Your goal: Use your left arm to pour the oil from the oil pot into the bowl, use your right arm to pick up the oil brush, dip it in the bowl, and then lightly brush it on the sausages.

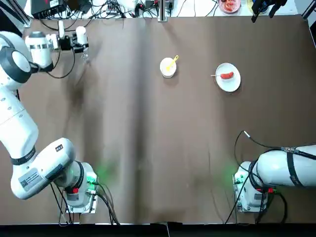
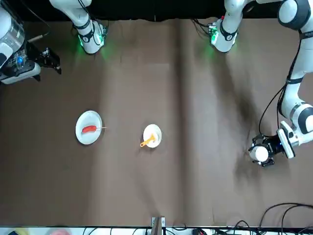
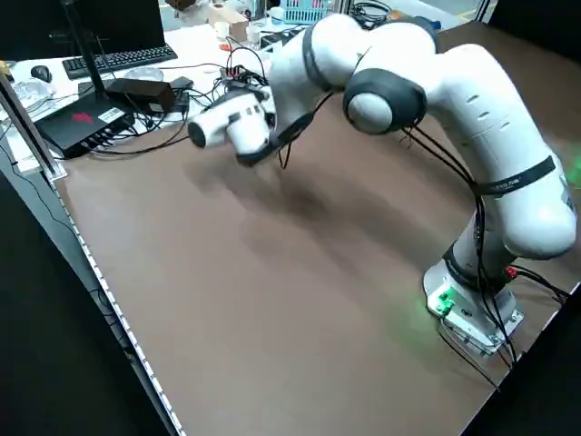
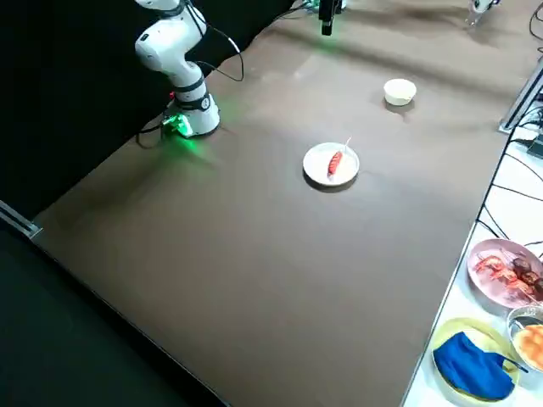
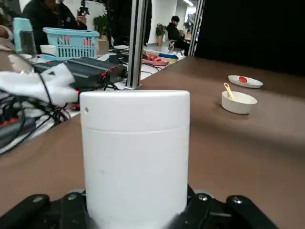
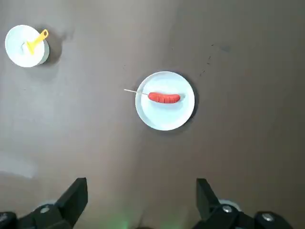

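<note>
My left gripper [image 1: 80, 48] closes on its load over the table's far left reaches, while my right gripper [image 6: 142, 198] hangs high over the right side, fingers parted wide.

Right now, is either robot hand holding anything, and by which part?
The left jaws hold the oil pot around its white cap, over the table's far-left area; the exact contact spots are hidden. The right gripper is open and holds nothing.
</note>
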{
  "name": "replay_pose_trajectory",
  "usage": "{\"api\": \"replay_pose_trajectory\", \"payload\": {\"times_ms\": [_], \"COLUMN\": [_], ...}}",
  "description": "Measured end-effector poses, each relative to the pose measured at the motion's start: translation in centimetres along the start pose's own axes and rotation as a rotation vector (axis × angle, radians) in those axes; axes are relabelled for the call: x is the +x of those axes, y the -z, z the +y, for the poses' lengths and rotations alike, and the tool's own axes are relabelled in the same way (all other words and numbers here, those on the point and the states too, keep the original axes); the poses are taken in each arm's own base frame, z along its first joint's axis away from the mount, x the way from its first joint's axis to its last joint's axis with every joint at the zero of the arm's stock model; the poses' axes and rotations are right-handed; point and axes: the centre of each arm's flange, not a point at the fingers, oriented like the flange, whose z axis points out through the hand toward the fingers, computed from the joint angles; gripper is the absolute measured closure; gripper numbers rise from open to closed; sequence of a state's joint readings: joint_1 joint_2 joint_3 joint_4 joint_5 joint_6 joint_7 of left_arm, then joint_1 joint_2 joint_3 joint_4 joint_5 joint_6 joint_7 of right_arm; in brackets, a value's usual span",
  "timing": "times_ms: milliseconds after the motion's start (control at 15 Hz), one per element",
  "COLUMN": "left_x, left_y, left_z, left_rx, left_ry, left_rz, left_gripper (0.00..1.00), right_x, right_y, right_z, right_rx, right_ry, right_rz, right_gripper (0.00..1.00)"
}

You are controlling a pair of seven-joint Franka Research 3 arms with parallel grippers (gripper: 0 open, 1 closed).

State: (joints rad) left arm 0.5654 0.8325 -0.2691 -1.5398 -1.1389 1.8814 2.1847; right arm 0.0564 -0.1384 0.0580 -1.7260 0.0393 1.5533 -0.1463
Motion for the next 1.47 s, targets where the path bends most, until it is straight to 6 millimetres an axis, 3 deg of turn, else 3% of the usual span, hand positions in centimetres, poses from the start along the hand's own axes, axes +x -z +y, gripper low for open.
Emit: {"api": "replay_pose_trajectory", "payload": {"times_ms": [267,400,733,1000,1200,1267,1467], "left_x": [8.5,11.2,15.1,17.1,19.2,20.3,21.6], "left_y": [-6.4,-10.0,-17.5,-22.4,-27.3,-30.5,-34.4], "left_z": [0.4,1.4,4.6,7.7,10.3,12.3,15.0], "left_rx": [-0.023,-0.049,-0.134,-0.147,-0.152,-0.124,-0.047], "left_ry": [-0.023,-0.025,0.014,0.067,-0.01,-0.026,-0.045], "left_rz": [-0.111,-0.194,-0.479,-0.756,-0.836,-0.888,-0.97], "left_gripper": [0.44,0.44,0.44,0.44,0.44,0.44,0.44], "right_x": [0.0,0.0,0.0,0.0,0.0,0.0,0.1], "right_y": [0.0,0.0,-0.1,-0.1,-0.1,-0.1,-0.1], "right_z": [0.0,0.0,0.0,0.0,0.0,0.0,-0.5], "right_rx": [0.0,0.0,0.0,0.0,0.0,0.0,0.0], "right_ry": [0.0,0.0,0.0,0.0,0.0,0.001,0.009], "right_rz": [0.0,0.0,-0.001,-0.002,-0.002,-0.001,0.0], "right_gripper": [0.0,0.0,0.0,0.0,0.0,0.0,0.0]}}
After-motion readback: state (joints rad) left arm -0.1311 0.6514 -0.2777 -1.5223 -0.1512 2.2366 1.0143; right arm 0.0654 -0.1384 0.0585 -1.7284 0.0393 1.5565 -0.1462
